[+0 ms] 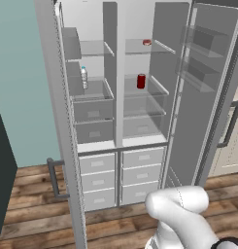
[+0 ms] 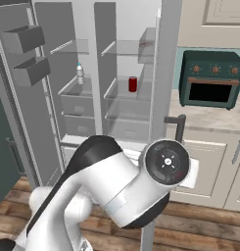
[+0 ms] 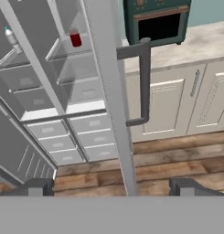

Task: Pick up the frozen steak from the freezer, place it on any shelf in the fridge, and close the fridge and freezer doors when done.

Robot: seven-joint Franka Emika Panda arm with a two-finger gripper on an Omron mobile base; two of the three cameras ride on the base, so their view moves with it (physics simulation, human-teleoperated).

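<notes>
While its fingers stand wide apart, the hand (image 3: 111, 186) faces the fridge door's (image 3: 106, 91) edge.

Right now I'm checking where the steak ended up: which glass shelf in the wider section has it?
The top shelf holds the frozen steak, a small flat dark-red slab. The shelf below carries the taller red can instead.

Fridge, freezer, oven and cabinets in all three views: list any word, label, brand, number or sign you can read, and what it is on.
There is no readable text.
Red can: plain red, no label legible.
Clear bottle: too small to tell any print.
Green oven: three knobs, no markings readable.
Frozen steak on the top glass shelf: no text.
Fridge door, freezer door and lower drawers: blank grey.
</notes>
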